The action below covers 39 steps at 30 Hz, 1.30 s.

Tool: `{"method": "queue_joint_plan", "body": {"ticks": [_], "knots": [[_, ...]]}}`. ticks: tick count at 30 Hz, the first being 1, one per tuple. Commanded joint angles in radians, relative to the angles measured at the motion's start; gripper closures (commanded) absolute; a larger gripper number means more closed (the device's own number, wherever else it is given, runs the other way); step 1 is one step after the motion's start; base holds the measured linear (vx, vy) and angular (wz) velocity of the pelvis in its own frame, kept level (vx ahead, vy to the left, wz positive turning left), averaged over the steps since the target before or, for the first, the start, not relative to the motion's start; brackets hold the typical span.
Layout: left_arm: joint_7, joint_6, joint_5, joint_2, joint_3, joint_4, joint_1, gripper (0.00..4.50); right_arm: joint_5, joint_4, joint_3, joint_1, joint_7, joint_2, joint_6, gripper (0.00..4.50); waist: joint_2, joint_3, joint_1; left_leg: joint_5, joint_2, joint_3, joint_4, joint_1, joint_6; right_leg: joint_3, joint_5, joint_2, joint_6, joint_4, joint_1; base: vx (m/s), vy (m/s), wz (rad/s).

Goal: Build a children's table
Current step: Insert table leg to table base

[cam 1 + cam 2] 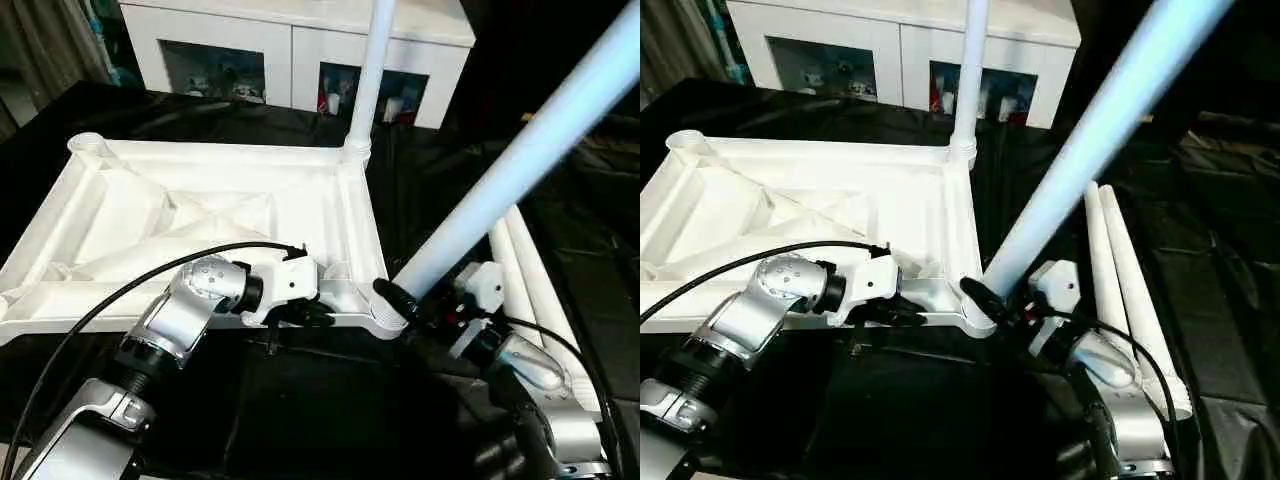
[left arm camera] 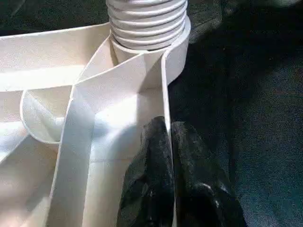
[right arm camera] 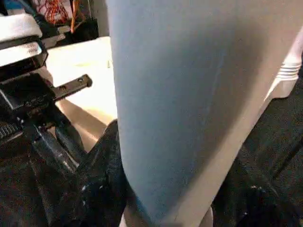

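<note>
The children's table top (image 1: 200,215) lies upside down, ribs facing up, on the black sheet. One white leg (image 1: 372,70) stands upright in its far right corner socket. A second, pale-blue leg (image 1: 520,160) leans steeply up to the right, its ribbed end at the near right corner socket (image 1: 385,318). My right gripper (image 1: 415,300) is shut on this leg just above the socket, a black finger (image 3: 104,179) on each side of the tube. My left gripper (image 2: 168,142) is shut on the thin front rim wall of the top, close to that same socket.
Two more white legs (image 1: 535,280) lie side by side on the black sheet to the right of the top. A white glass-door cabinet (image 1: 300,40) stands behind the work table. A black cable (image 1: 130,285) loops over my left forearm.
</note>
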Motion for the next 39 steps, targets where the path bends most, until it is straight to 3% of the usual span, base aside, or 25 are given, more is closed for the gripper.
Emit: {"method": "queue_joint_plan", "body": {"ticks": [1, 4, 9, 12, 17, 23, 31, 36, 39], "knots": [[-0.012, 0.021, 0.059, 0.013, -0.056, 0.051, 0.019, 4.5, -0.04, 0.061, 0.069, 0.025, 0.037, -0.026, 0.083, 2.64, 0.0, -0.029, 0.004, -0.278, 0.071, -0.036, -0.074, 0.003, 0.044, 0.059, -0.314, -0.079, -0.178, -0.075, 0.022, 0.0, 0.0, 0.0], [-0.044, 0.023, 0.067, 0.028, -0.074, 0.053, 0.015, 4.5, -0.019, 0.061, 0.091, 0.006, 0.081, -0.044, 0.143, 2.64, 0.001, -0.032, 0.003, -0.264, 0.071, -0.036, -0.073, 0.003, 0.049, 0.06, -0.291, -0.079, -0.181, -0.074, 0.023, 0.0, 0.0, 0.0], [-0.075, 0.046, 0.061, 0.035, -0.088, 0.052, 0.006, 4.5, 0.017, 0.068, 0.092, -0.017, 0.135, -0.07, 0.195, 2.64, -0.004, -0.042, 0.003, -0.21, 0.073, -0.034, -0.068, 0.004, 0.053, 0.057, -0.136, -0.075, -0.223, -0.057, 0.029, 0.0, 0.0, 0.0], [-0.088, 0.034, 0.053, 0.031, -0.086, 0.072, -0.016, 4.5, 0.038, 0.081, 0.085, -0.028, 0.175, -0.092, 0.215, 2.64, -0.009, -0.041, 0.003, -0.217, 0.072, -0.031, -0.066, 0.004, 0.058, 0.058, -0.133, -0.075, -0.233, -0.059, 0.029, 0.0, 0.0, 0.0], [-0.088, -0.034, 0.041, 0.02, -0.076, 0.108, -0.042, 4.5, 0.041, 0.09, 0.084, -0.025, 0.208, -0.106, 0.207, 2.64, -0.008, -0.039, 0.011, -0.249, 0.075, -0.033, -0.069, 0.008, 0.045, 0.058, -0.2, -0.079, -0.22, -0.066, 0.026, 0.0, 0.0, 0.0], [-0.121, -0.08, 0.038, 0.029, -0.08, 0.133, -0.058, 4.5, 0.051, 0.053, 0.1, 0.007, 0.227, -0.108, 0.195, 2.64, -0.01, -0.041, 0.02, -0.221, 0.074, -0.032, -0.068, 0.006, 0.052, 0.058, -0.145, -0.078, -0.218, -0.06, 0.029, 0.0, 0.0, 0.0], [-0.101, -0.069, 0.02, 0.017, -0.061, 0.15, -0.059, 4.5, 0.035, 0.129, 0.064, -0.022, 0.15, -0.063, 0.161, 2.64, -0.005, -0.04, 0.02, -0.264, 0.076, -0.035, -0.072, 0.008, 0.029, 0.058, -0.198, -0.08, -0.218, -0.065, 0.026, 0.0, 0.0, 0.0], [-0.068, -0.035, 0.016, -0.003, -0.044, 0.154, -0.061, 4.5, 0.017, 0.188, 0.031, -0.05, 0.078, -0.032, 0.134, 2.64, -0.006, -0.031, 0.015, -0.363, 0.076, -0.043, -0.081, 0.009, -0.002, 0.06, -0.392, -0.086, -0.175, -0.085, 0.016, 0.0, 0.0, 0.0], [-0.005, 0.052, 0.021, -0.025, -0.025, 0.147, -0.068, 4.5, -0.021, 0.261, 0.006, -0.106, -0.039, 0.003, 0.148, 2.64, -0.004, -0.026, 0.007, -0.419, 0.075, -0.052, -0.085, 0.012, -0.03, 0.056, -0.51, -0.089, -0.147, -0.094, 0.009, 0.0, 0.0, 0.0]]}}
